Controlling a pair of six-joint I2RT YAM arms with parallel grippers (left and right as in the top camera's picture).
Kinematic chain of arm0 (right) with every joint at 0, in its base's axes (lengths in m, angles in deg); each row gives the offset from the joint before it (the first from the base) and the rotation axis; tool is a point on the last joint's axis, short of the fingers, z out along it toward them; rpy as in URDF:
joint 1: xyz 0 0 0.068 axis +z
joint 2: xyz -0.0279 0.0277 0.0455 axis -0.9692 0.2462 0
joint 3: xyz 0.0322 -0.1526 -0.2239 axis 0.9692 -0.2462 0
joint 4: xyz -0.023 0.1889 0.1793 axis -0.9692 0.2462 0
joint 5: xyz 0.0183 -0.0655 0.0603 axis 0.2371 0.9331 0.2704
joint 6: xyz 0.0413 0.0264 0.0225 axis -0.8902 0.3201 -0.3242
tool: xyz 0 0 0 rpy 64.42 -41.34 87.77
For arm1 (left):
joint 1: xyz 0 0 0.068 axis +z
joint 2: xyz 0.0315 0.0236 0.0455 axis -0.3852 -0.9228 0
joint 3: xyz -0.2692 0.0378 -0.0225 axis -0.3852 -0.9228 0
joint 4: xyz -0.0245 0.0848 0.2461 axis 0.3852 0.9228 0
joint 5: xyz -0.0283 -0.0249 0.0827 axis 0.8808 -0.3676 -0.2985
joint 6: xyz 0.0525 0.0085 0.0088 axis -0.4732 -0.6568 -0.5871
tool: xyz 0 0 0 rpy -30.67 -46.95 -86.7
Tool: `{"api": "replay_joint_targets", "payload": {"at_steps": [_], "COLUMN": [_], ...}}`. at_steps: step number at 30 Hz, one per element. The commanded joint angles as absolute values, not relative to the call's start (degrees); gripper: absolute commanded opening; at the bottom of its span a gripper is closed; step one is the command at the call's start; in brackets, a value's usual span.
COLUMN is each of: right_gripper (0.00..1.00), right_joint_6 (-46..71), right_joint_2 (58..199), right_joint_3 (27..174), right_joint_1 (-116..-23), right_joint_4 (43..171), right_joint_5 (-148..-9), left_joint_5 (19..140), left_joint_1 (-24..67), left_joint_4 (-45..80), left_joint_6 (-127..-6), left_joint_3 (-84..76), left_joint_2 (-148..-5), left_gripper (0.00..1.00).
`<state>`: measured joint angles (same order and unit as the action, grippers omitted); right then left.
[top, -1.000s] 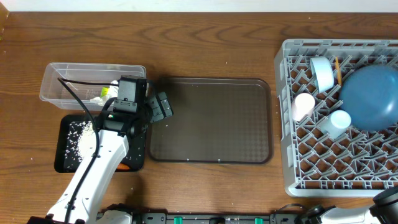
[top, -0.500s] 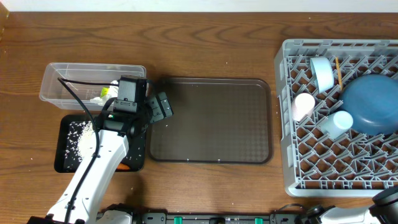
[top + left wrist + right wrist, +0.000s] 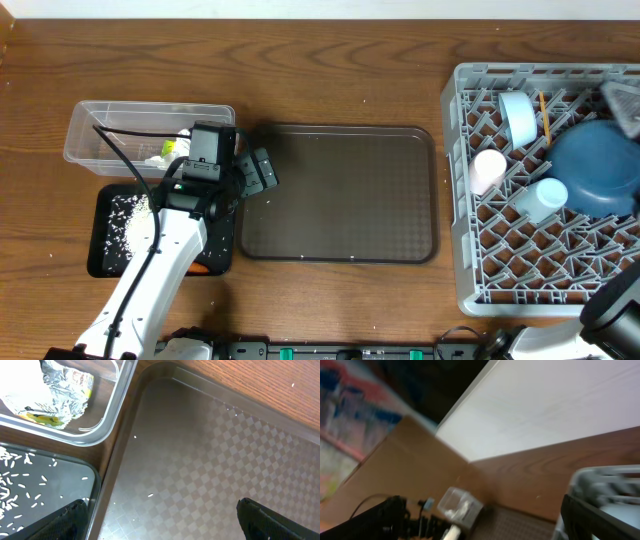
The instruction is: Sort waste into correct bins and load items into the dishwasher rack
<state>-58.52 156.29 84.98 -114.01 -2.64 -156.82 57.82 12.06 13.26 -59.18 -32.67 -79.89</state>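
I read left end effector (image 3: 160, 515) fingers apart, nothing held, over brown tray (image 3: 200, 460) edge. Right end effector (image 3: 480, 510) apart, view blurred. Wrapper (image 3: 55, 390) in clear tub (image 3: 117, 405); rice (image 3: 15, 490) in black tray (image 3: 65, 485); blue plate (image 3: 595, 160) in rack (image 3: 520, 270).

A robot lab (seemingly): left arm (image 3: 150, 270) at wooden table (image 3: 330, 70), white wall (image 3: 560, 405)

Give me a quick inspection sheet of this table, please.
Surface: wooden table, brown tray at centre.
Job's things: wrapper in clear tub; rice in black tray; blue plate, pink cup, light blue cup, white bowl, chopsticks in rack.
Clutter: stray grains on brown tray.
Claws: left claw open above brown tray's left edge; right claw open, holding nothing.
Cables: black cable over the tub.
Surroundings: white wall.
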Motion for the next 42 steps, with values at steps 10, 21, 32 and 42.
{"api": "replay_joint_targets", "payload": {"at_steps": [10,21,32,42], "right_gripper": [0.99,0.99,0.99,0.99], "right_joint_6": [-65.95,-45.49,-9.05,17.79], "right_joint_2": [156.03,156.03,156.03,154.96], "right_joint_3": [85.18,85.18,85.59,99.76], "right_joint_1": [-97.66,-81.22,-63.52,-54.47], "right_joint_4": [3.18,21.62,52.35,92.59], "right_joint_5": [-145.72,-135.14,-115.6,-80.73], "left_joint_5": [57.12,57.12,57.09,57.12], "left_joint_1": [12.24,12.24,12.24,12.24], "left_joint_4": [13.23,13.23,13.23,13.21], "left_joint_6": [-59.35,-59.35,-59.35,-59.35], "left_joint_3": [-32.78,-32.78,-32.78,-32.78], "left_joint_2": [-80.11,-80.11,-80.11,-80.11], "left_gripper": [0.98,0.98,0.98,0.98]}}
